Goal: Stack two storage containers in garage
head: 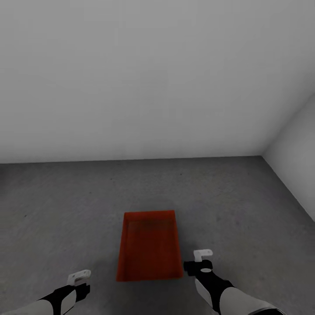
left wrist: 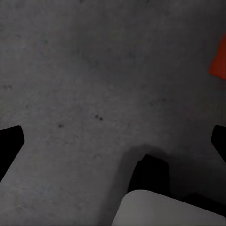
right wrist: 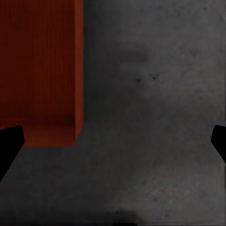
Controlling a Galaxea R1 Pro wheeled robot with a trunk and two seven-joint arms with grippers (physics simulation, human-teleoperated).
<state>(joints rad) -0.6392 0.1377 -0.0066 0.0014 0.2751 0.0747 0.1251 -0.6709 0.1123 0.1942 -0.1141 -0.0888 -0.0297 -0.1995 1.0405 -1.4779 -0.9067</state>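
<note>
Bare garage corner: pale grey walls (head: 144, 78) met a dark, speckled concrete floor (head: 65, 205).

Left gripper (left wrist: 113, 141): fingers spread wide, the black tips sitting at 9 and 3 o'clock in its wrist view, nothing between them but floor. An orange-red sliver of the bin edged in at about 2 o'clock there. In the head view this gripper (head: 79, 276) hung at 7 o'clock, apart from the bin.

Right gripper (right wrist: 113, 139): fingers likewise spread wide, empty, over bare concrete. The bin's corner lay toward 8 o'clock in its wrist view. In the head view this gripper (head: 203, 253) sat at 5 o'clock, just beside the bin's right wall; touching or not, could not tell.

One open orange-red bin (head: 149, 246) stood flat on the floor between both arms, toward 6 o'clock, well apart from the walls.
</note>
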